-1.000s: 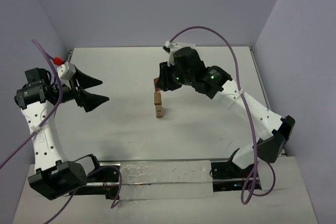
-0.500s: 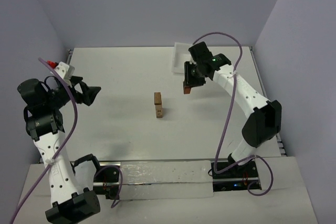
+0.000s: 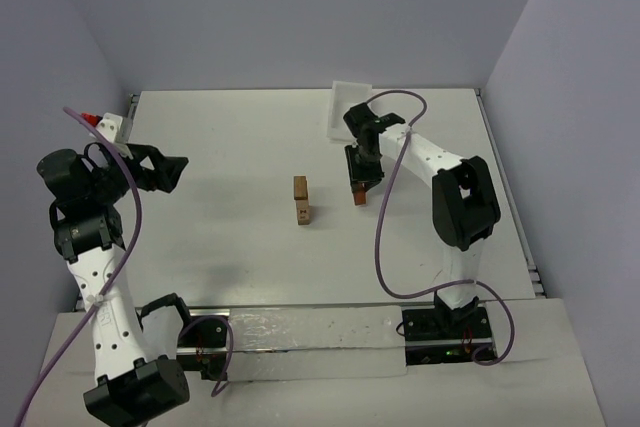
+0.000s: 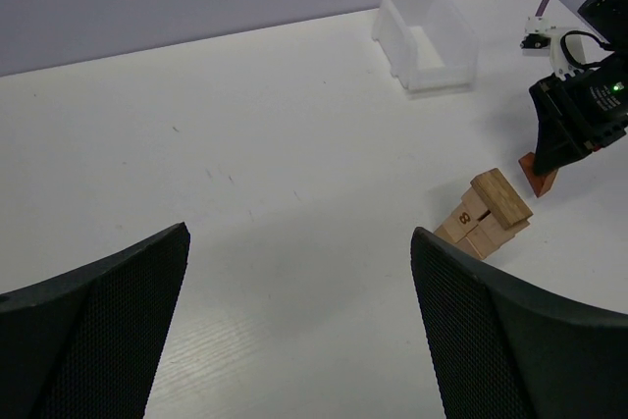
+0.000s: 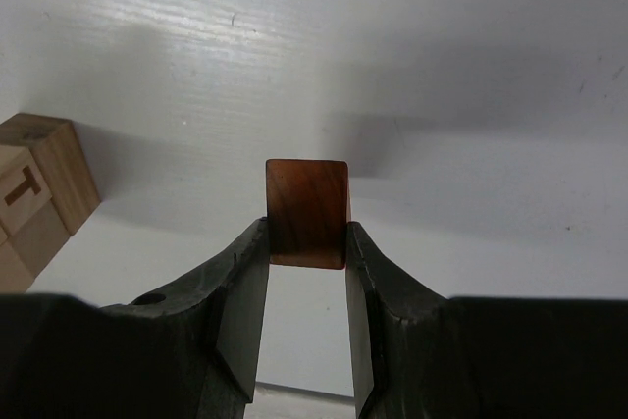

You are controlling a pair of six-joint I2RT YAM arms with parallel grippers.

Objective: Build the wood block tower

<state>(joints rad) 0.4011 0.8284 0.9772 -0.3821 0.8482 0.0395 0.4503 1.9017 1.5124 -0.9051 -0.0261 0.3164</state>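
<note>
Operator: Looking first at the wood block tower point(image 3: 300, 200): standing free as a short tan column near the middle of the tabletop point(image 3: 220, 147), showing a letter and a numeral on its faces.

Observer: Seeing the next piece too, a reddish-brown block point(image 5: 307, 211), being pinched by the right gripper point(image 5: 306, 238) to the right of the tower, near it but apart. Closing only partway, pressing on two opposite flat faces, leaving most of the block showing beyond the fingertips. Resting on the tabletop or hanging just above it, not showing clearly.

Operator: Judging it light, stiff and smooth-sided, likelier to be slipping than crushing under an off-centre squeeze. Taking hold squarely across flat faces, as now, looking like the right grip.

Observer: Expecting trouble at the tower instead: narrow, loose, probably tipping on any sideways nudge. Calling for lowering straight down and letting go gently.

Operator: Noting the left gripper point(image 4: 299, 235) hanging at the left side, spread fully wide, carrying nothing, pointing toward the tower.

Observer: Spotting the white tray point(image 3: 345, 107) at the far edge, beyond the right gripper, well apart from the tower.
</note>
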